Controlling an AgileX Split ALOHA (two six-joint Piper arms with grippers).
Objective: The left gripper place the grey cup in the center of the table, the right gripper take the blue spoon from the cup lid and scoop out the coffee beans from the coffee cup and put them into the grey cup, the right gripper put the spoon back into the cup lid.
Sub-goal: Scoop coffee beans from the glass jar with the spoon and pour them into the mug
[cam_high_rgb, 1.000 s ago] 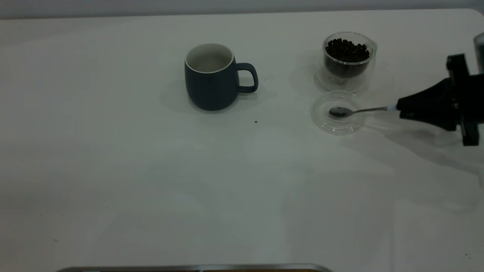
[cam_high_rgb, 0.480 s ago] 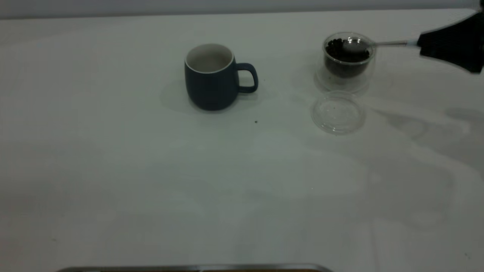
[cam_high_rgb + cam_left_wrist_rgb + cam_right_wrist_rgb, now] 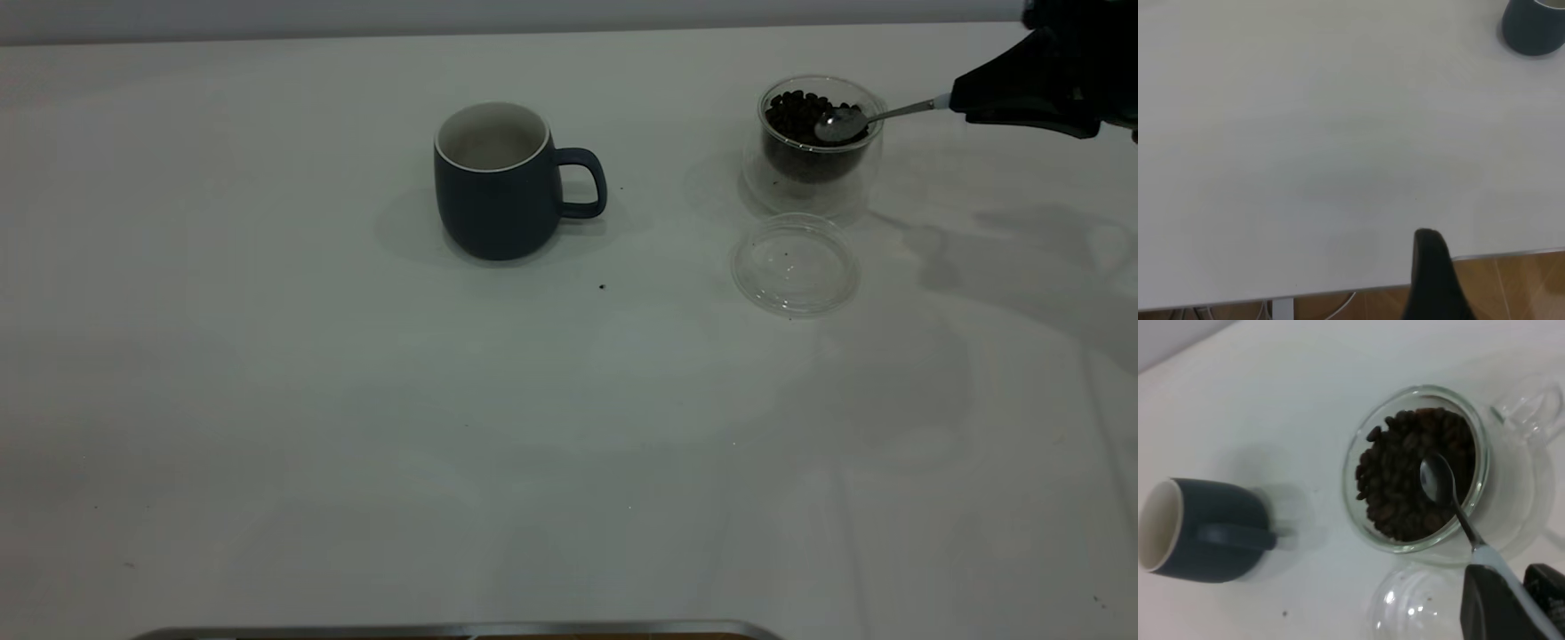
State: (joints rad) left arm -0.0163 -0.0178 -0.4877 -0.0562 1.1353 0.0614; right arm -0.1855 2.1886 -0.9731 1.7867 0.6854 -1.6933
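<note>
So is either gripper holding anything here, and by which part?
The right gripper holds the blue spoon by its pale handle end; the bowl sits in the coffee beans. The left gripper holds nothing visible.

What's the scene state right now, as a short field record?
stage: scooping, nothing transferred yet
right claw: shut on blue spoon handle, beside coffee cup
spoon bowl: on coffee beans, empty
grey cup: upright mid-table, handle toward coffee cup, looks empty
cup lid: empty, in front of coffee cup
left claw: idle, over table edge
</note>
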